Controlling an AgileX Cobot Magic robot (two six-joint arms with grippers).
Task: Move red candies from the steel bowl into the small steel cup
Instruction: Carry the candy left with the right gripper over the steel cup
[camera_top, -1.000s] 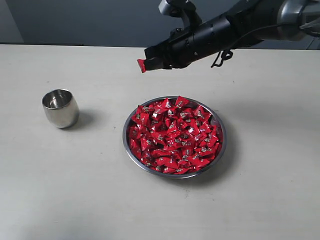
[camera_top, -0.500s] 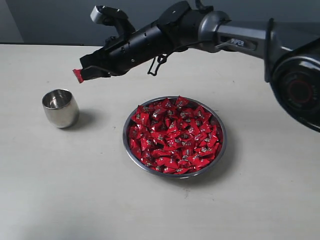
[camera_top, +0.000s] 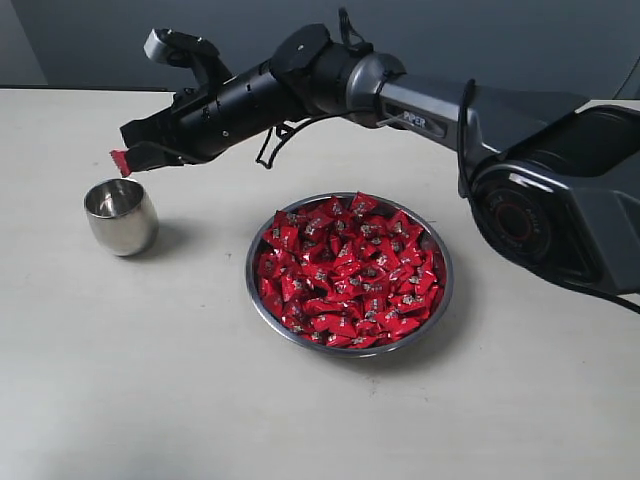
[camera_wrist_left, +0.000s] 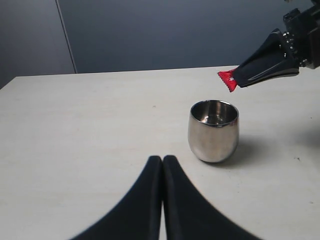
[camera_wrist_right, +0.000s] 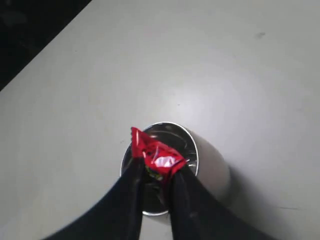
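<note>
The steel bowl (camera_top: 440, 300) sits mid-table, heaped with red candies (camera_top: 348, 272). The small steel cup (camera_top: 120, 216) stands upright to its left, seen too in the left wrist view (camera_wrist_left: 213, 131) and from above in the right wrist view (camera_wrist_right: 187, 145). My right gripper (camera_top: 128, 160) reaches across from the right and hovers just above the cup's mouth, shut on one red candy (camera_top: 120, 162) (camera_wrist_right: 156, 156) (camera_wrist_left: 227, 79). My left gripper (camera_wrist_left: 162, 161) is shut and empty, high over the table a short way from the cup.
The pale tabletop (camera_top: 150, 380) spreads around the cup and bowl. A dark wall (camera_top: 100, 40) runs behind the table's far edge. The right arm's black body (camera_top: 300, 85) stretches above the table behind the bowl.
The right arm has swept leftward with the candy, from above the bowl's far rim to just over the cup. Bowl and cup have stayed put.
</note>
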